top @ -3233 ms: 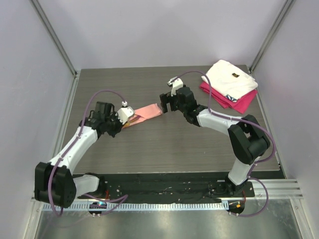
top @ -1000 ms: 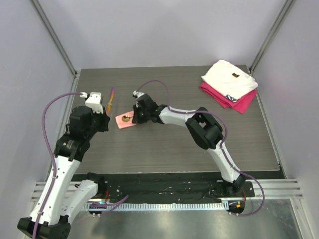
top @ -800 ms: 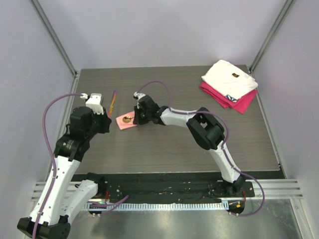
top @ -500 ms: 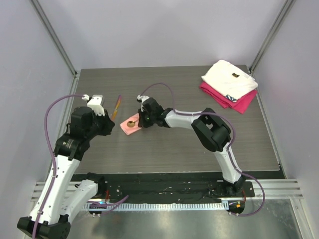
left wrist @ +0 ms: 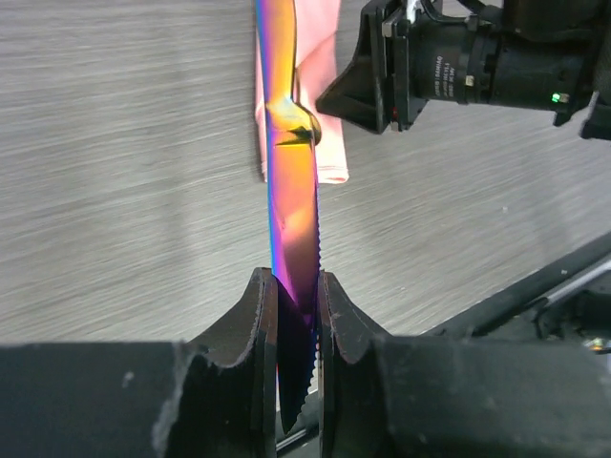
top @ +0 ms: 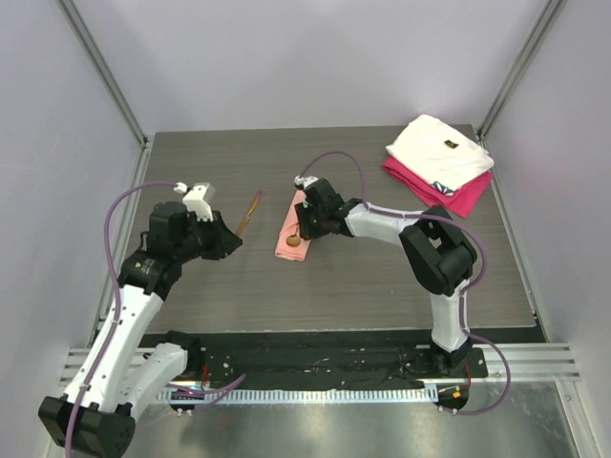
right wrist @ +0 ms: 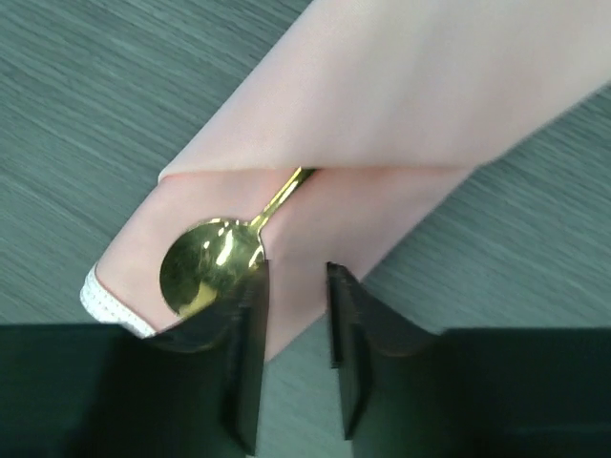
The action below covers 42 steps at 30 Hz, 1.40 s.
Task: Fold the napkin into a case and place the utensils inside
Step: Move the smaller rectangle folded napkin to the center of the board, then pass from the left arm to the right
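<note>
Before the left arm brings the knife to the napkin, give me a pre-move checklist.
1. Knife gripped: ok, left jaws shut on its serrated blade, handle pointing forward.
2. Napkin folded into a case: ok, lying on the table.
3. Spoon inside: ok, handle under the fold, gold bowl showing.
4. Right jaws let go: ok, apart with nothing between them; whether they touch the napkin, cannot tell.
5. Approach clear: not ok, right jaws hang over the spoon end of the case.
</note>
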Each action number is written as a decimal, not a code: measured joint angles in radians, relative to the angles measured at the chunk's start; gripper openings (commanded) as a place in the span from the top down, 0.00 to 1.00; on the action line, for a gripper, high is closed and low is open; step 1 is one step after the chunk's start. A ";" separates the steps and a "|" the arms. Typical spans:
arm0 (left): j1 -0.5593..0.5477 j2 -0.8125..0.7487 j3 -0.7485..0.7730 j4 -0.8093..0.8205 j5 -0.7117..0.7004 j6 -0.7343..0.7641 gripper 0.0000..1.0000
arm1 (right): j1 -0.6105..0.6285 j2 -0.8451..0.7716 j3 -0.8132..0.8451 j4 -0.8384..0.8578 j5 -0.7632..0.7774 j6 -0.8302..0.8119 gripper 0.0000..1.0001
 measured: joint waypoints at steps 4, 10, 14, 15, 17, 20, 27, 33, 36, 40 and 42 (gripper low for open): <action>-0.025 0.012 -0.085 0.121 0.023 -0.061 1.00 | 0.011 -0.098 -0.002 -0.070 0.036 0.038 0.25; -0.236 0.034 -0.145 0.218 -0.142 -0.127 1.00 | 0.005 -0.249 -0.012 -0.014 -0.032 0.224 0.30; -0.320 0.053 -0.149 0.280 -0.279 -0.180 1.00 | 0.005 -0.280 -0.051 0.087 -0.041 0.342 0.35; -0.332 0.055 -0.151 0.291 -0.304 -0.189 1.00 | 0.007 -0.280 -0.053 0.098 -0.045 0.370 0.36; -0.355 0.053 -0.163 0.315 -0.363 -0.212 1.00 | 0.009 -0.277 -0.056 0.119 -0.061 0.424 0.38; -0.377 0.047 -0.185 0.330 -0.418 -0.239 1.00 | 0.015 -0.277 -0.072 0.178 -0.081 0.496 0.39; -0.387 0.032 -0.201 0.331 -0.488 -0.272 1.00 | 0.024 -0.278 -0.155 0.262 -0.097 0.601 0.40; -0.399 0.032 -0.202 0.338 -0.492 -0.294 1.00 | 0.039 -0.278 -0.157 0.300 -0.105 0.634 0.39; -0.401 0.032 -0.210 0.343 -0.492 -0.299 1.00 | 0.054 -0.278 -0.159 0.318 -0.102 0.645 0.39; -0.401 0.033 -0.211 0.346 -0.492 -0.299 1.00 | 0.066 -0.278 -0.163 0.336 -0.103 0.664 0.40; -0.401 0.037 -0.211 0.349 -0.489 -0.299 1.00 | 0.070 -0.275 -0.162 0.352 -0.106 0.673 0.44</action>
